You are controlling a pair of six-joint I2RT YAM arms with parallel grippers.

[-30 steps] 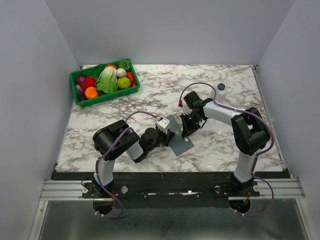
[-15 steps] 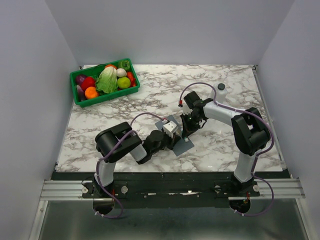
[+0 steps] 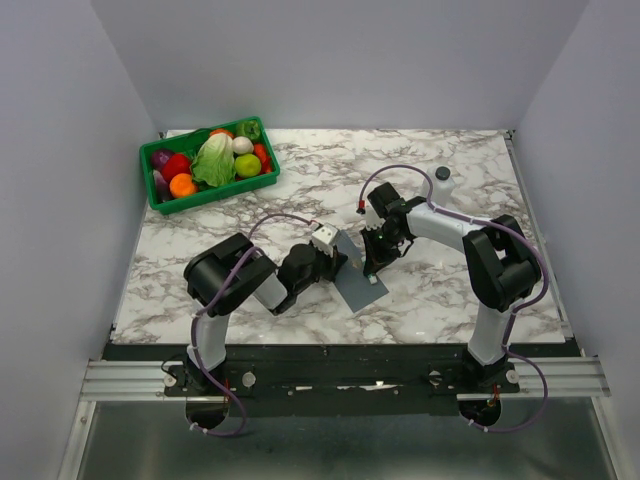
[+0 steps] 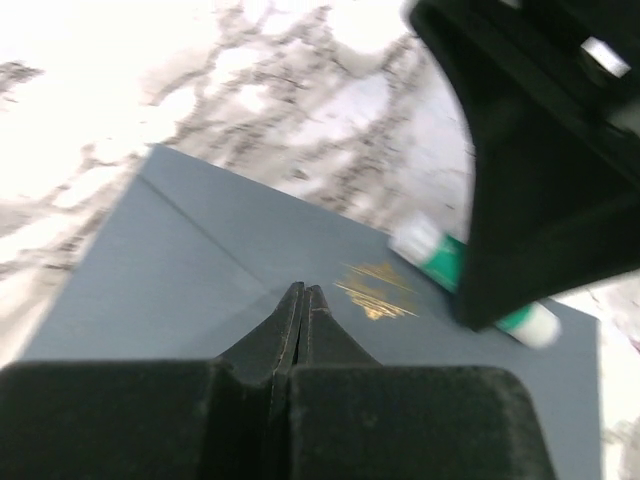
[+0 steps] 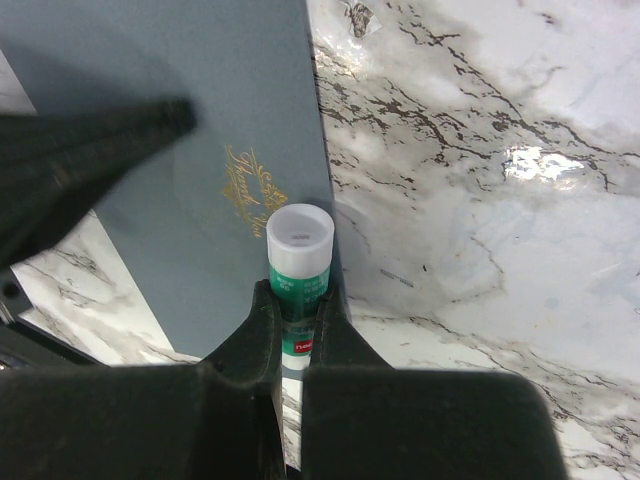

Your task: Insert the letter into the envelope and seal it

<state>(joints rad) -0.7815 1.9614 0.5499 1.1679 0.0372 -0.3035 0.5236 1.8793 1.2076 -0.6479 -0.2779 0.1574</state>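
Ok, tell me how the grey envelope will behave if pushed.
The envelope is thin and flat, so it will probably flex rather than stay stiff. On the glossy marble table it would likely slide easily. It looks light, so a nudge may turn it.

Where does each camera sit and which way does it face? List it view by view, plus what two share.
Top: fixed above and behind the arms, looking down on the table; both arms show, bases at bottom.
Left wrist: on the left arm, looking past the shut left gripper onto the envelope and glue stick.
Right wrist: on the right arm, looking down past the right gripper, shut on the glue stick, at the envelope.
Shared: both wrist views show the envelope's gold print.
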